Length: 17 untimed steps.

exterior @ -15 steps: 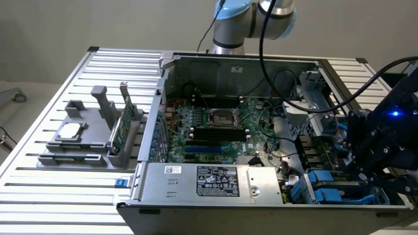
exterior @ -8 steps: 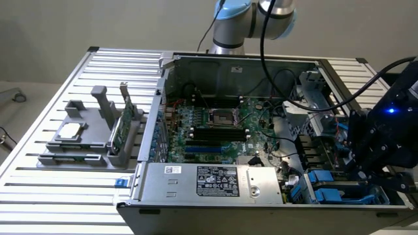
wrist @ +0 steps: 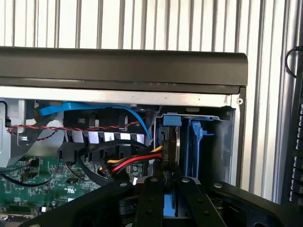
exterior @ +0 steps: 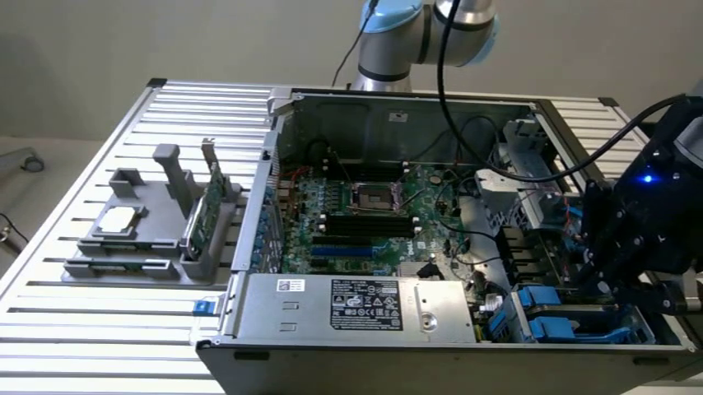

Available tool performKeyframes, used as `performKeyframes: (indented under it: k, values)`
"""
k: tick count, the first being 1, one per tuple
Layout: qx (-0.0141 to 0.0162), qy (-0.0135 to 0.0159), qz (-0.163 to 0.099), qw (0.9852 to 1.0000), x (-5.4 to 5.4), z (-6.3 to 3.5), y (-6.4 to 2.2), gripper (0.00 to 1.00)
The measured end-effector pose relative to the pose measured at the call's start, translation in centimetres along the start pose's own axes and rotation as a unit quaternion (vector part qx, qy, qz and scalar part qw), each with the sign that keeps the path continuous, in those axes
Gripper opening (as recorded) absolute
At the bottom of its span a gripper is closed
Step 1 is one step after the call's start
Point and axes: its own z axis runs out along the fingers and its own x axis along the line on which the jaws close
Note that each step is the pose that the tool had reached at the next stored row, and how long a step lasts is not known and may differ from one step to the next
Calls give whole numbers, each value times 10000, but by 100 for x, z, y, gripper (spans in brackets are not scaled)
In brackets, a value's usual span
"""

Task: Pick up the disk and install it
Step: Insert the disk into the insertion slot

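Note:
The disk (wrist: 171, 142) stands on edge in the drive bay at the corner of the open computer case (exterior: 384, 362), its dark metal body framed by blue carrier rails (wrist: 196, 135). My gripper (wrist: 169, 183) reaches down onto it, and its two black fingers (wrist: 150, 198) sit close together on either side of the disk's near edge, shut on it. In the exterior view the gripper (exterior: 611, 284) hangs over the bay at the case's right front corner, just beside the blue carrier parts (exterior: 546, 301).
Red, yellow and black power cables (wrist: 135, 163) and a blue data cable (wrist: 90, 109) run right beside the bay. The case wall (wrist: 123, 66) stands just beyond it. A grey power supply (exterior: 351, 304) lies along the case front. A fixture (exterior: 143, 234) with a chip and a green card sits at the exterior view's left.

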Motion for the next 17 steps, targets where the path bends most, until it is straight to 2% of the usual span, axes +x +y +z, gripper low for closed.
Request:
performKeyframes:
  k: [5, 12, 14, 17]
  values:
    - [-8, -11, 122, 9999, 27, 18, 5, 16]
    - [-39, -60, 268, 9996, 73, 36, 16, 16]
    - [-42, -93, 295, 9995, 79, 36, 17, 16]
    - [-47, -162, 317, 9994, 79, 36, 18, 16]
